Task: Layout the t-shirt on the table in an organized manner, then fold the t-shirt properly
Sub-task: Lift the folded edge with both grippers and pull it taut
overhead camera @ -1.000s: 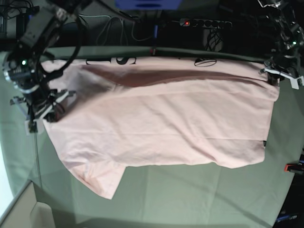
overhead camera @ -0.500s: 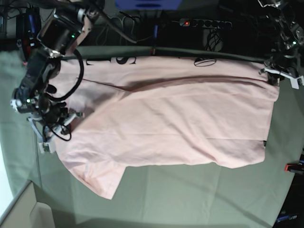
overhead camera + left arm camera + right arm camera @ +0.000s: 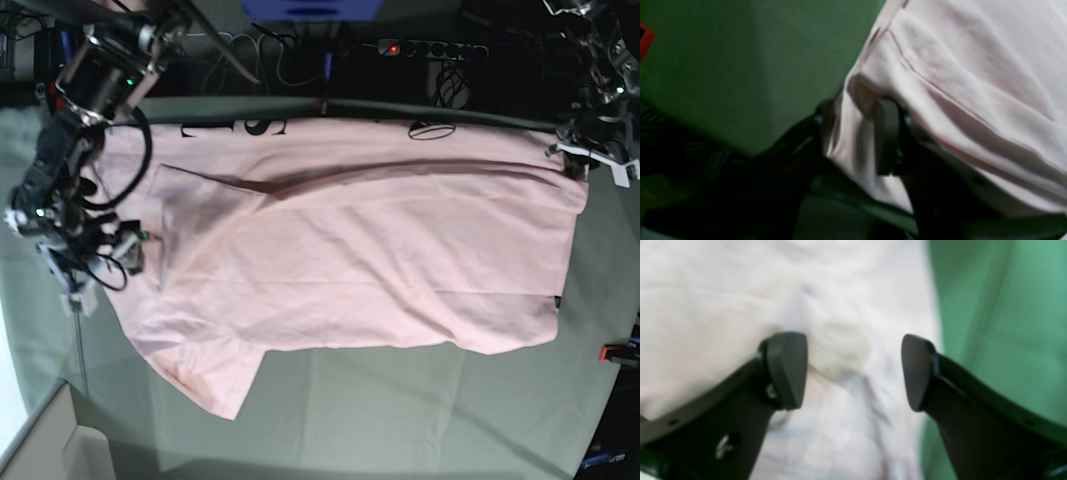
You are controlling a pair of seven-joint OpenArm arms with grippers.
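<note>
Our right gripper (image 3: 853,371) stands with its jaws wide apart and nothing between them, hovering over the left edge of the t-shirt (image 3: 360,250); in the right wrist view we see pink cloth under the left finger and the seam between shirt and green cloth just by the right one; in the base view this gripper (image 3: 100,270) sits at the scene's left, beside the shirt's left border; our left gripper (image 3: 857,136) is clamped on the t-shirt, a fold of pink fabric pinched between its dark pads (image 3: 887,136) at the shirt's far right corner; in the base view that gripper (image 3: 590,160) is at the far right, touching the same corner; the t-shirt lies spread across the middle of the table (image 3: 400,420), folded over lengthwise, with a crease running from the far left towards the right; black lettering (image 3: 235,127) shows along the shirt's far edge; one sleeve (image 3: 215,380) juts out at the near left; a red clamp (image 3: 618,352) sits at the table's right edge; the wrist views are blurred
</note>
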